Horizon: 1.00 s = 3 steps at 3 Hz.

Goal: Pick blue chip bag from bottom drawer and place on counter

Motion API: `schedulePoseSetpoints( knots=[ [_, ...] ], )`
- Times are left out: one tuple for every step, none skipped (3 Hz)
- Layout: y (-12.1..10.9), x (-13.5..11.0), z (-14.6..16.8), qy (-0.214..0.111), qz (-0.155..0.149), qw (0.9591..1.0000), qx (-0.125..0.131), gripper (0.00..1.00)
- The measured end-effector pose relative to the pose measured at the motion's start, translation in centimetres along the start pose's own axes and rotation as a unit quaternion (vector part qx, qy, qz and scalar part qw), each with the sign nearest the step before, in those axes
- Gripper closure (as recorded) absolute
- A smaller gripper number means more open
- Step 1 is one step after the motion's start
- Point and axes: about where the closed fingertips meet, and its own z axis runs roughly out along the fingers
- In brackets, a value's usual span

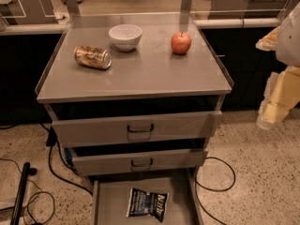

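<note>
On the floor at the far left, black cables (55, 168) trail beside the cabinet. The counter (140, 76) is a flat grey surface with raised rims at its sides and back. Near its left edge a dented gold can (93, 57) lies on its side. Further in, close to the back edge, a white bowl (125, 36) stands upright, apart from the can. Towards the back right corner a red apple (181, 43) sits alone, well apart from the bowl.

Below the front edge, two grey drawers with dark handles, the upper (89, 131) and the lower (101, 163), are both closed. Under them the bottom drawer (108, 201) is pulled out, low by the floor. The blue chip bag (147, 204) lies flat on this drawer's floor, about midway between the side walls, with its white lettering facing up. Nothing touches the bag.

A black cable loop (221, 176) lies on the floor right of the drawers. At the far right, the gripper (269, 114) hangs in the air beyond the right edge of the surface, higher than the counter top and well apart from the bag. It holds nothing visible; it is fully open.
</note>
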Motion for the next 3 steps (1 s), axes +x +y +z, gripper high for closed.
schedulePoseSetpoints(
  knots=[
    [0.0, 0.0, 0.0, 0.0, 0.0, 1.0, 0.0, 0.0],
    [1.4, -0.2, 2.1, -0.014, -0.002, 0.9998, -0.011, 0.0],
    [3.2, -0.2, 5.3, -0.041, -0.004, 0.9988, -0.027, 0.0]
  ],
)
